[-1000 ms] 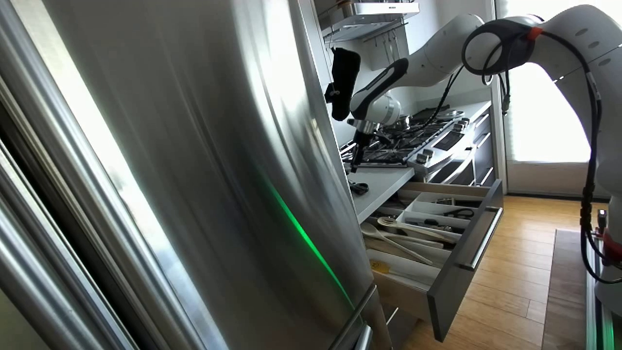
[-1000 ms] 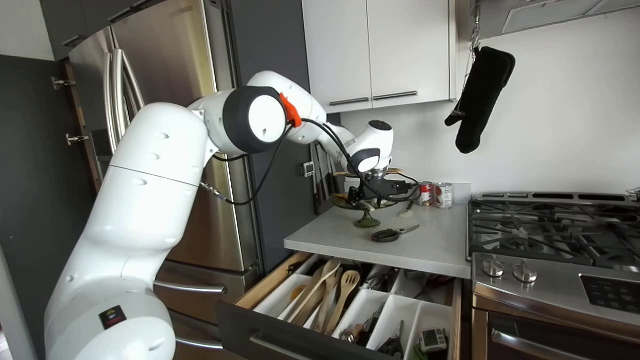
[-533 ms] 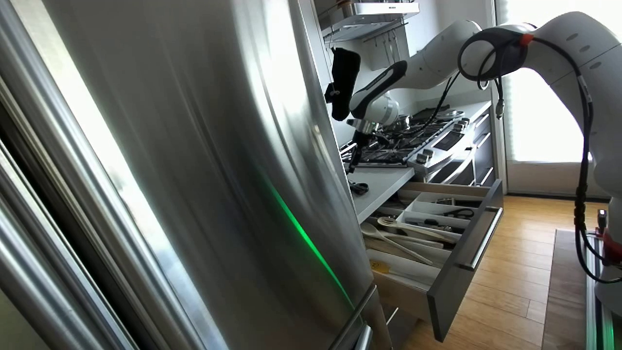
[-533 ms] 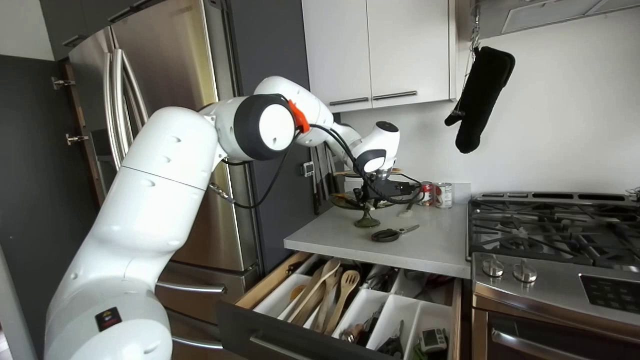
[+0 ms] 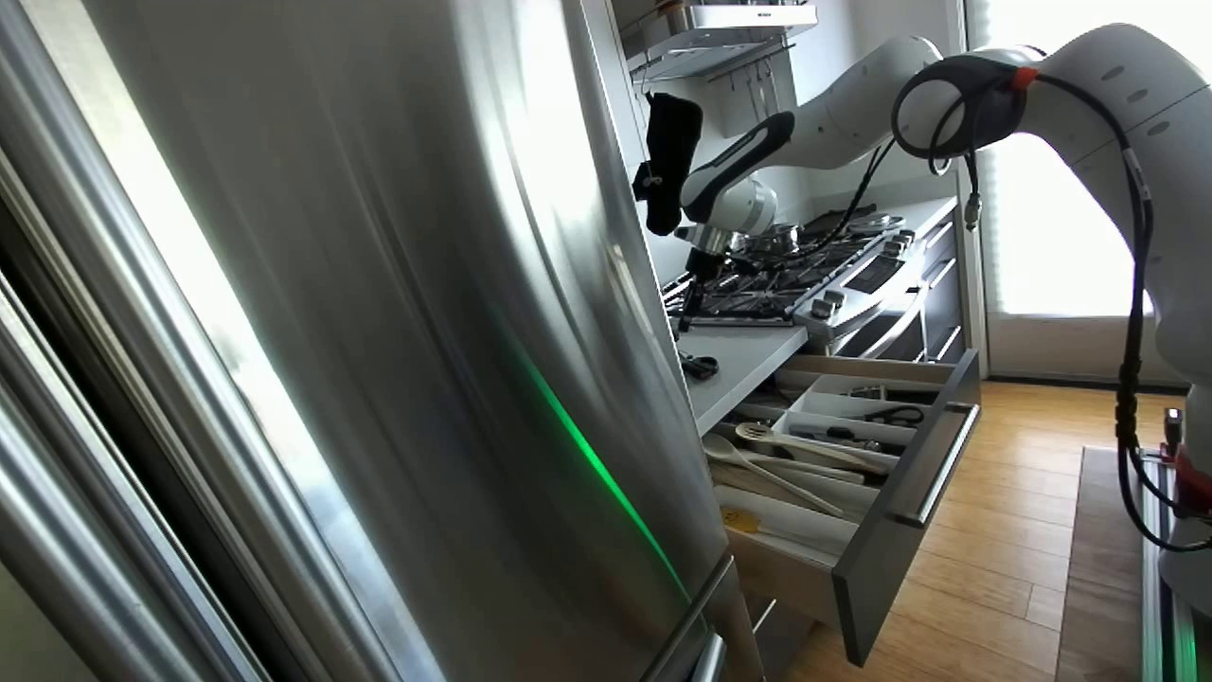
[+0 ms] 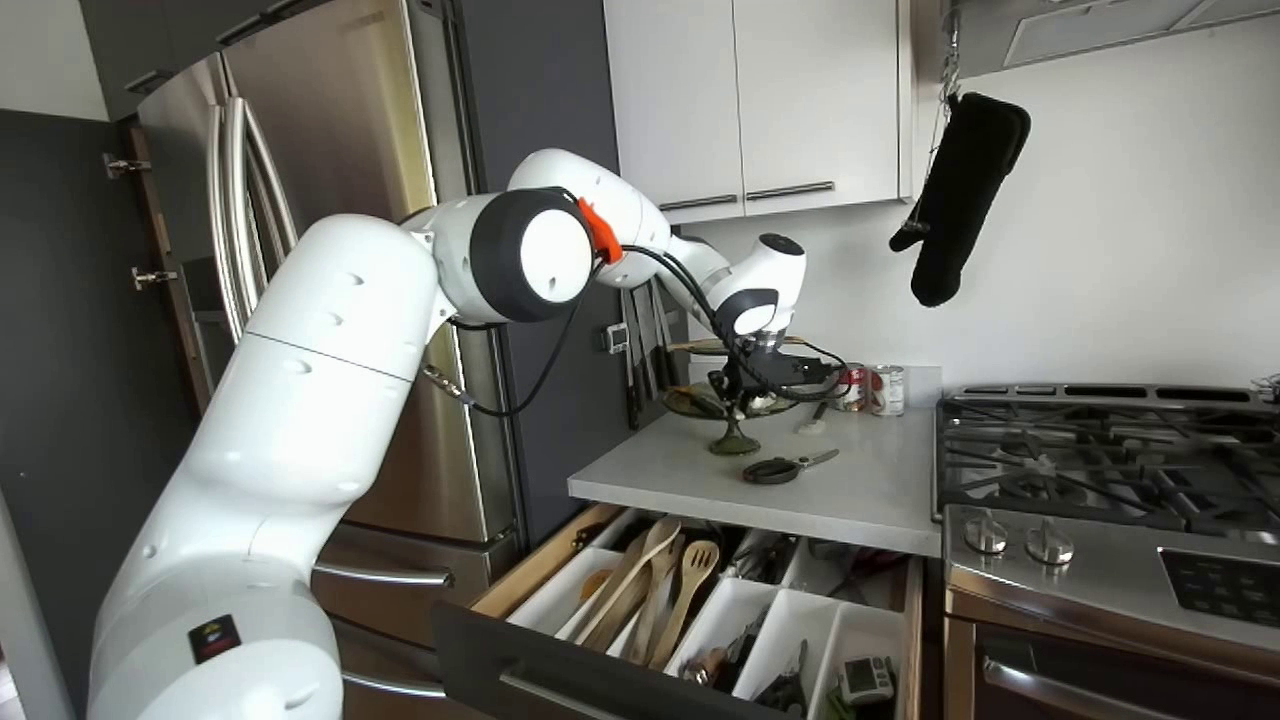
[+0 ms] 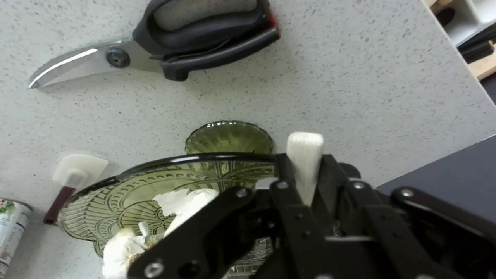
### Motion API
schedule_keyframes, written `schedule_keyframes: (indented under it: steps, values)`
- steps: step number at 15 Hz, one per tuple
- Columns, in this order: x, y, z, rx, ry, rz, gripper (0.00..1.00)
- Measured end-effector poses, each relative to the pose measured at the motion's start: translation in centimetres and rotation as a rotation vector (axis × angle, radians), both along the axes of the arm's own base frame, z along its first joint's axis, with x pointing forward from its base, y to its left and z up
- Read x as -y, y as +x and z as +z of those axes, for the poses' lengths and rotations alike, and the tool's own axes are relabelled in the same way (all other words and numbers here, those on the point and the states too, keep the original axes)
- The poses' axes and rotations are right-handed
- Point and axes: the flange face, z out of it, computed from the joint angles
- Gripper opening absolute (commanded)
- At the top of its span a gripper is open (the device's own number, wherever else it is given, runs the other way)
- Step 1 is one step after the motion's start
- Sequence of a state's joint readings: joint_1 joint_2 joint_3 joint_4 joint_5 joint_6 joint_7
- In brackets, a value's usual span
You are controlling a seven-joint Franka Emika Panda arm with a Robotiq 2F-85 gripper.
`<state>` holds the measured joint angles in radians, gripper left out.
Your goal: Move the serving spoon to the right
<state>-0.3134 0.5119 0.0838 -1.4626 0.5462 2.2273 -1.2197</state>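
Note:
My gripper (image 7: pixel 306 166) is shut on a pale, blunt-ended handle, taken as the serving spoon (image 7: pixel 305 145), in the wrist view. Both pads press against its sides and the end pokes out beyond them. The spoon's bowl is hidden by the jaws. Just below and beside the fingers is a green glass footed stand (image 7: pixel 131 193) bearing garlic (image 7: pixel 120 252). In an exterior view the gripper (image 6: pixel 738 395) hangs at this stand (image 6: pixel 733 440), over the counter. Another exterior view shows the gripper (image 5: pixel 686 317) partly cut off by the fridge edge.
Black-handled scissors (image 7: pixel 205 38) and a small spatula (image 7: pixel 75 172) lie on the counter (image 6: pixel 860 480). Two cans (image 6: pixel 886 390) stand behind. An open drawer (image 6: pixel 600 660) with wooden utensils juts out below. A stove (image 6: pixel 1050 460) and a dark tall panel (image 6: pixel 560 350) flank the counter.
The wrist has shifted rightward in an exterior view, and over the last half second it has risen slightly. The fingers look drawn closer together than a second ago.

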Motion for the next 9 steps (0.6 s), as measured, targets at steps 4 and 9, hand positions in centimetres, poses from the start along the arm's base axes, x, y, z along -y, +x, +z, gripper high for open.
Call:
schedule_keyframes:
  steps: [4, 9]
  values:
    - [0.2, -0.1, 0.4, -0.011, 0.006, 0.011, 0.06]
    - [0.7, -0.5, 1.5, -0.047, 0.047, 0.039, 0.06]
